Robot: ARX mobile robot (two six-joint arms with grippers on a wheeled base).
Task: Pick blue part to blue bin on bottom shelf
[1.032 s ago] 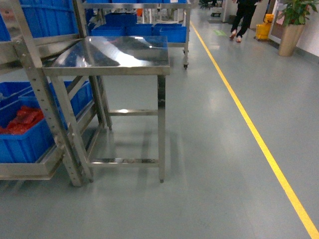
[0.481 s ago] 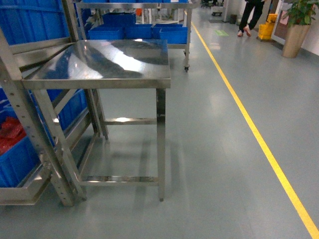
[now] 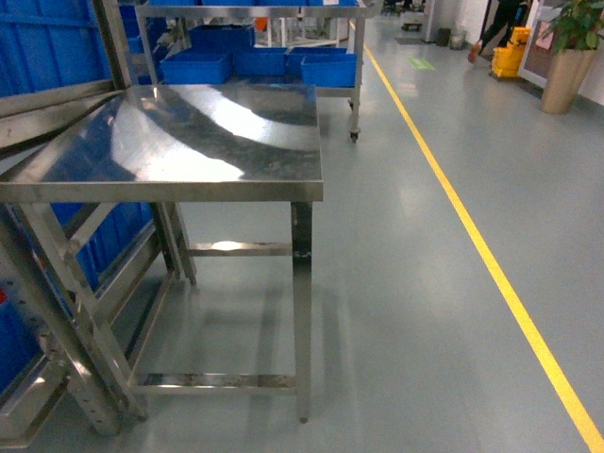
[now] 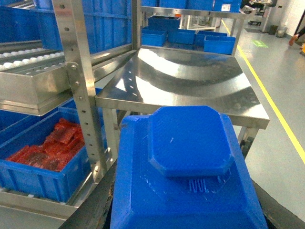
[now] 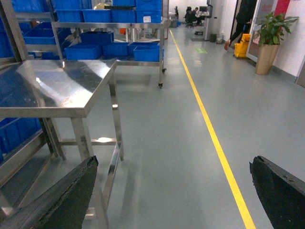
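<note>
The steel table [image 3: 217, 142] blocks the rack [image 4: 78, 86] side; floor [image 3: 425, 311] rightward lies open.

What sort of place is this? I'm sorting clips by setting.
Probably a factory or warehouse floor: silver steel racks with hole-punched uprights hold blue plastic bins, a yellow painted lane line runs along the grey floor, and a square stainless-steel table stands beside the racks.

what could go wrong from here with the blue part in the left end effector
1. The table stands between robot and rack; the base or arm may clip its edge.
2. The blue part covers the lower middle of the left wrist view, hiding part of the approach.
3. The nearest bin on the bottom shelf holds red parts, risking a wrong drop.
</note>
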